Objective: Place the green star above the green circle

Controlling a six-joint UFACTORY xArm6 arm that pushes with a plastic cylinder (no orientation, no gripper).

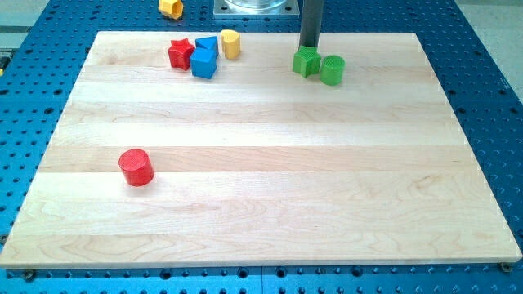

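**Tip at the star's upper edge, star beside the circle**

I have no fingers to open or shut and hold nothing; my tip, the lower end of the straight dark rod, sits at the upper edge of the green star-shaped block, touching it or very nearly so, in the upper right of the frame. The star lies just left of the green circular block, the two about touching, and only slightly higher. Judged from that, the star is beside the circle, not yet above it.

Further out, at upper left, a red star-shaped block, two blue blocks and a yellow block cluster together. A red cylindrical block stands alone at lower left. Another yellow block rests off the pale wooden bench, at the top edge.
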